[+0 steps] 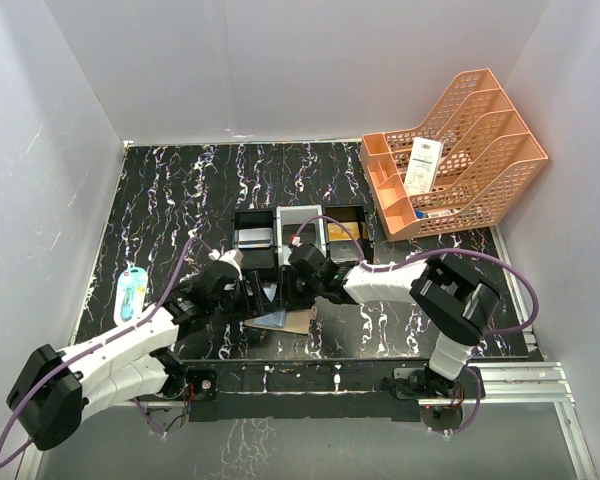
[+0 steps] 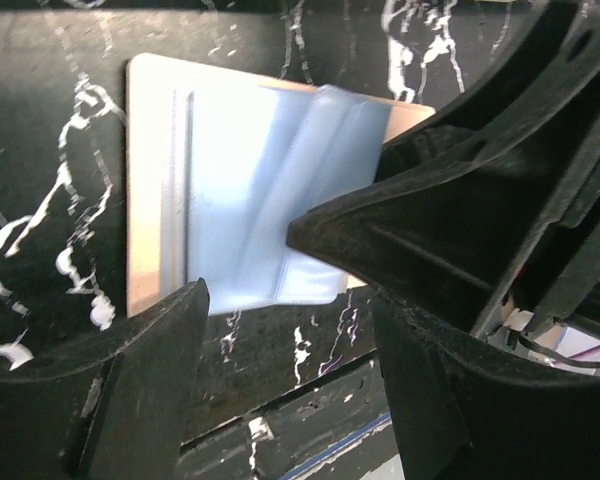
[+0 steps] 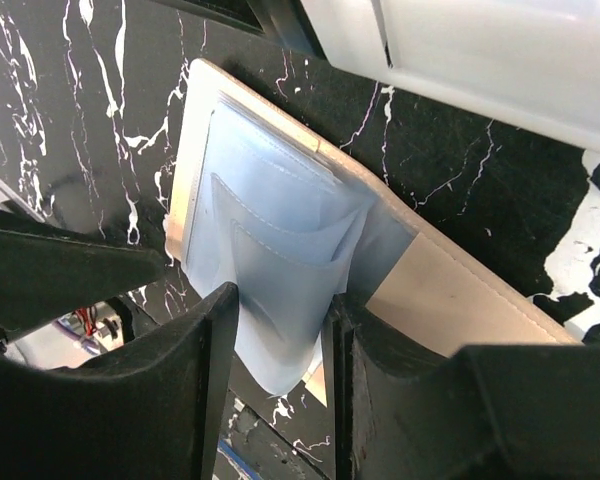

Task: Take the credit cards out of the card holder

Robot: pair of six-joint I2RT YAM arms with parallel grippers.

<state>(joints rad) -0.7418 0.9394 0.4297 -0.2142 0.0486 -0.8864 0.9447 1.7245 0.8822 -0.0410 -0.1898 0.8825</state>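
Note:
The tan card holder point(image 1: 285, 320) lies open on the black marbled table, between the two grippers. Its pale bluish slots point(image 3: 280, 230) face up, and I see no credit card in them. My right gripper point(image 3: 285, 300) is shut on the bunched lower edge of the bluish slot panel. My left gripper point(image 2: 290, 330) stands open at the near edge of the card holder point(image 2: 230, 180), with that edge just between its fingers. A gold credit card point(image 1: 340, 233) lies in the tray's right compartment. A silvery one point(image 1: 255, 238) lies in the left compartment.
The black-and-grey three-compartment tray point(image 1: 298, 215) stands just behind the grippers. An orange file rack point(image 1: 455, 150) holding a white receipt point(image 1: 423, 165) is at the back right. A small light-blue packet point(image 1: 132, 293) lies at the left. The table's front edge is close below the card holder.

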